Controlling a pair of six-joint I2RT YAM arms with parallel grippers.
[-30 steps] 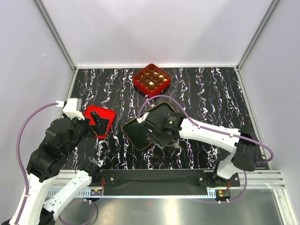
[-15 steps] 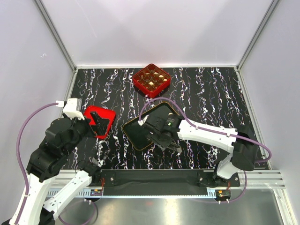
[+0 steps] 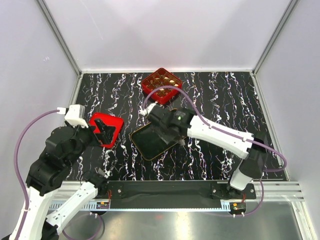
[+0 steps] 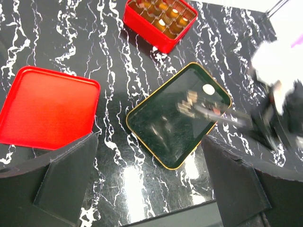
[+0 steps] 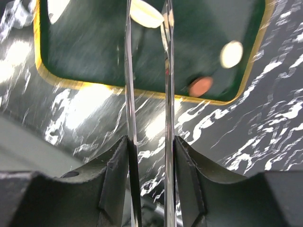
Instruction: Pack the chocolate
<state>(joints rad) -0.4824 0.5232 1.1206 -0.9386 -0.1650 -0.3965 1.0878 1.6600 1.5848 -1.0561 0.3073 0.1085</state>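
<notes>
The chocolate in view is a few small pieces. My right gripper (image 3: 167, 131) hovers over the black gold-rimmed tray (image 3: 145, 145). Its fingers carry two thin metal blades (image 5: 128, 71), and a cream-white piece (image 5: 147, 14) sits clamped between them near the tips. Another cream piece (image 5: 231, 54) and a brown piece (image 5: 201, 86) lie in the tray. One cream piece (image 4: 208, 88) also shows in the left wrist view. The red gridded box (image 3: 161, 85) holds several pieces. My left gripper (image 3: 105, 131) is open and empty above the red lid (image 4: 47, 113).
The red lid (image 3: 115, 122) lies left of the tray (image 4: 180, 156). The red box (image 4: 161, 21) stands at the back centre. White walls enclose the marbled table on three sides. The right arm's purple cable (image 3: 165, 92) loops over the box's near edge.
My right gripper has swung up and to the left across the tray, toward the red box. My left arm has barely shifted.
</notes>
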